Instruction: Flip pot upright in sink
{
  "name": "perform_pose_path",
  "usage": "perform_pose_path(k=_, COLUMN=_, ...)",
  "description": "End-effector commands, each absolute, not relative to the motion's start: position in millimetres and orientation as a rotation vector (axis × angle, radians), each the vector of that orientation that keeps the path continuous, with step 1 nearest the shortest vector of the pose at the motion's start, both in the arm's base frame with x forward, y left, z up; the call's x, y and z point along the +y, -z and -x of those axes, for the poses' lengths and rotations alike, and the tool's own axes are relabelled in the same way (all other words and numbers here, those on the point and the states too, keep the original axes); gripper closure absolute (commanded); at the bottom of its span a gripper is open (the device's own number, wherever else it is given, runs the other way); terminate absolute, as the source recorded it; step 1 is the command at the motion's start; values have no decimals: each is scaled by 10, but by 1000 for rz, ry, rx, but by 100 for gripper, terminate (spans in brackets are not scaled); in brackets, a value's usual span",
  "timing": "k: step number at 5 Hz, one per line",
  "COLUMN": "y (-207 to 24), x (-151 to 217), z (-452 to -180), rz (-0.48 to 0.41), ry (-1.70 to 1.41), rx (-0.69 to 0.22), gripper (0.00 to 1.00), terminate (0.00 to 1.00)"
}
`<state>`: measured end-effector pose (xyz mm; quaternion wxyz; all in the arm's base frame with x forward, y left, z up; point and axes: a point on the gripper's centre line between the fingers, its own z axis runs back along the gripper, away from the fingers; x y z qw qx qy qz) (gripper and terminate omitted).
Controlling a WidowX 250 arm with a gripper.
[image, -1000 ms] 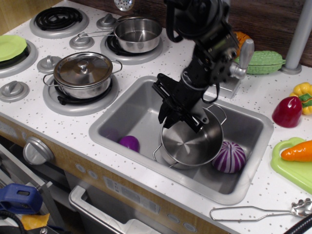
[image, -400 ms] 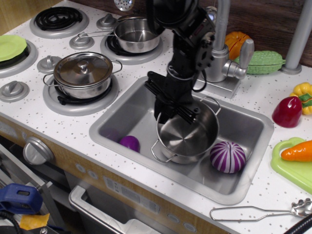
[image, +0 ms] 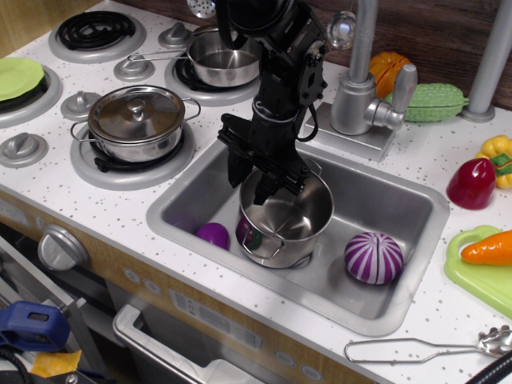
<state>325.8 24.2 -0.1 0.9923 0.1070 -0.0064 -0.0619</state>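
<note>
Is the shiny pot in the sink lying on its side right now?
No. The pot stands with its open mouth facing up inside the sink, while the hand grips its rim.

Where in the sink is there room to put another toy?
The sink is bare at the back right, between the faucet and striped onion. The left is crowded: pot, tool, purple ball.

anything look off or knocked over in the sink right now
Nothing stands out. The pot sits upright in the sink, the end effector at its back rim. A purple ball and striped onion lie beside it.
</note>
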Motion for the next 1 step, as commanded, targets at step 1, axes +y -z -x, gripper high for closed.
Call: perform_pose_path(k=1, y=-126, x=204, z=-3346, rz=-228, ry=121, rx=-61, gripper=0, terminate=100)
